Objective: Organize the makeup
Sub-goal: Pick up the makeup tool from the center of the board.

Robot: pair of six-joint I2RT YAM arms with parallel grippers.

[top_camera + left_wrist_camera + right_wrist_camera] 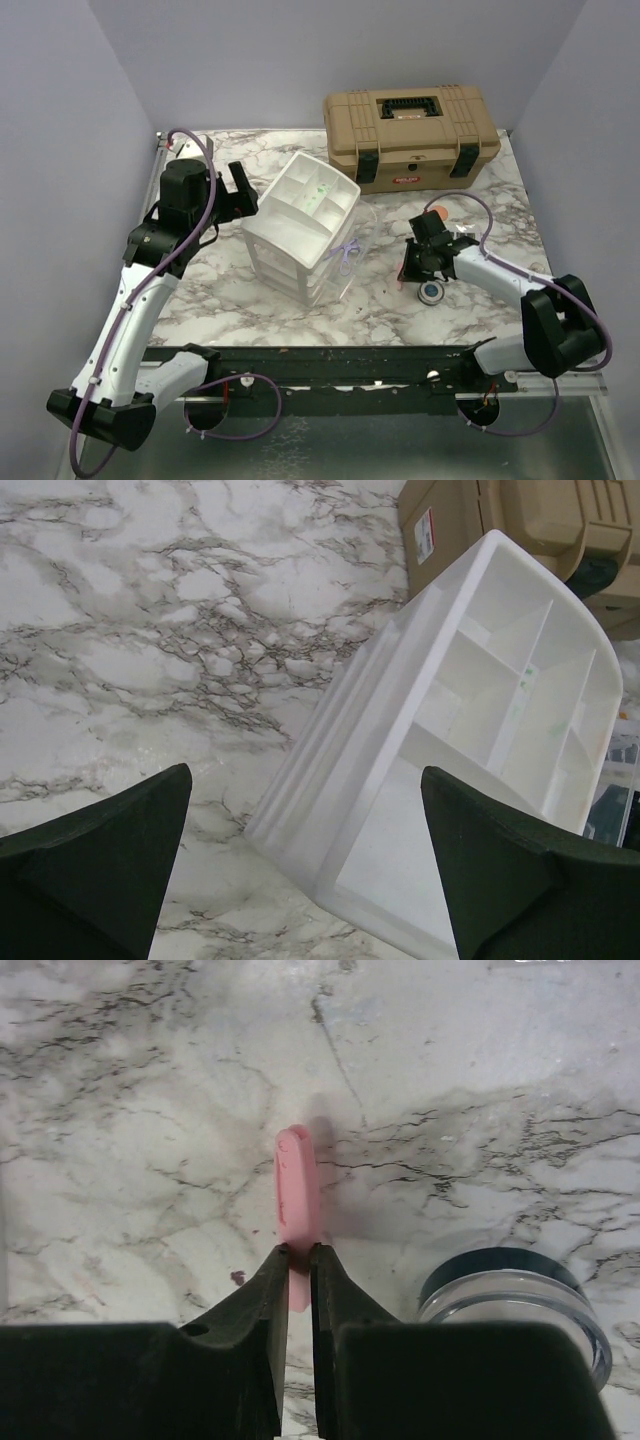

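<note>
My right gripper [298, 1250] is shut on a slim pink tool, held just above the marble table. In the top view this gripper [408, 270] is right of the drawer unit. A round compact with a clear rim and dark base [510, 1295] sits close to the gripper's right, and also shows in the top view [431, 292]. A salmon disc [438, 212] lies behind the right wrist. A clear drawer is pulled out from the drawer unit's right side. My left gripper [240, 188] is open and empty, above the unit's left edge [305, 780].
A white plastic drawer unit [300, 225] with divided top compartments [480, 720] stands mid-table. A tan toolbox [410, 132] with its lid shut is at the back right, its corner in the left wrist view [520, 520]. Walls enclose three sides.
</note>
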